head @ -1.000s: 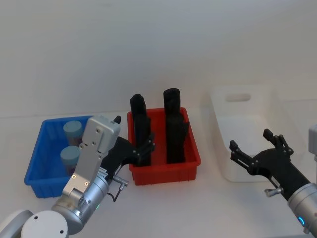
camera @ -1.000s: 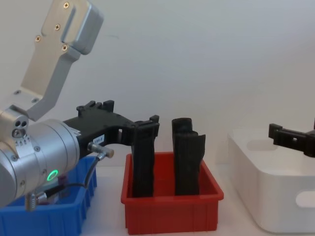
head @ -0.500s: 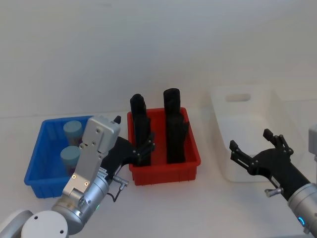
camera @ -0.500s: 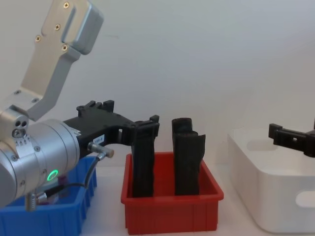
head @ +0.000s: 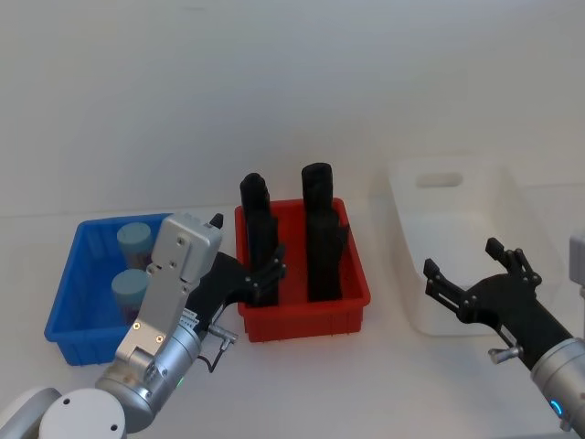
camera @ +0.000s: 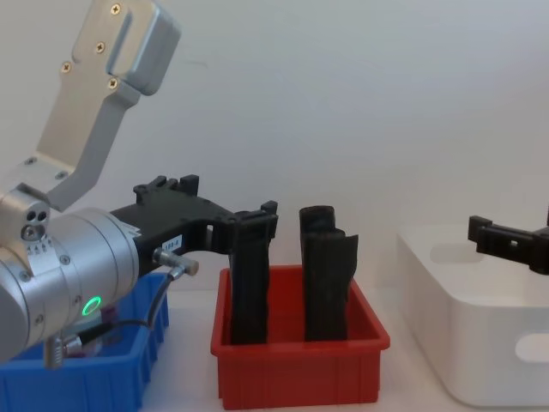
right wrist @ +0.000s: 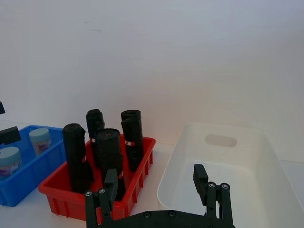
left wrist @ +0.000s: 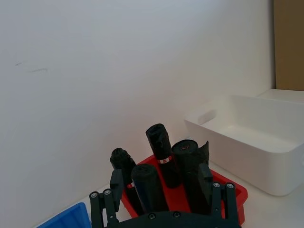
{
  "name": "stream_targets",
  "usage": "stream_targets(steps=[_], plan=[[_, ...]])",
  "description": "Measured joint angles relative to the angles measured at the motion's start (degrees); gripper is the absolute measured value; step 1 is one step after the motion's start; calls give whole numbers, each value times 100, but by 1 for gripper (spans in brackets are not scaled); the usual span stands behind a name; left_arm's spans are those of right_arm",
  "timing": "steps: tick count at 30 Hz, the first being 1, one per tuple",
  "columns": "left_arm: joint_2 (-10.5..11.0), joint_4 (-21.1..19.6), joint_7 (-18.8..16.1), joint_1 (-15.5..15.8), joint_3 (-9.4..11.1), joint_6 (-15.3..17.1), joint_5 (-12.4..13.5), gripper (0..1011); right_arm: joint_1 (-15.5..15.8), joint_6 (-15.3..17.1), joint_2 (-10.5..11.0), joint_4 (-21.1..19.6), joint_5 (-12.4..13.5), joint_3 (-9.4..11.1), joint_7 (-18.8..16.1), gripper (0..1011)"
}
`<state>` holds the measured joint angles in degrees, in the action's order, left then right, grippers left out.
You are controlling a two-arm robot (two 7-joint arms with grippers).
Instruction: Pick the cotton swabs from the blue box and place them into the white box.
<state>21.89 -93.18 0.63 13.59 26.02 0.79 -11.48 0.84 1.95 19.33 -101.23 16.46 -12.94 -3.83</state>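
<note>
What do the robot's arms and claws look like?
Both arms are rounded silver-grey metal ending in black two-fingered grippers. The left gripper bears a small white label; its arm has a flat screwed bracket, a green light and a thin black cable. The right gripper has a blue light on its wrist.

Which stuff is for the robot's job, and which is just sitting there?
For the job: cotton swabs, blue box, white box, left claw near the red bin, right claw near the white box.
Just sitting there: red bin, black rolls.
</note>
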Motion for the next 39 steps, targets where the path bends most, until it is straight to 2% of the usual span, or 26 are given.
stream_targets(steps=[22, 30, 39], plan=[[-16, 60, 36, 33, -21, 1, -24, 1004, 0, 0, 0, 0, 0, 0, 0, 1002], [-78, 314, 112, 184, -112, 111, -131, 1004, 0, 0, 0, 0, 0, 0, 0, 1002], [-146, 701, 95, 417, -273, 435, -306, 1004, 0, 0, 0, 0, 0, 0, 0, 1002]])
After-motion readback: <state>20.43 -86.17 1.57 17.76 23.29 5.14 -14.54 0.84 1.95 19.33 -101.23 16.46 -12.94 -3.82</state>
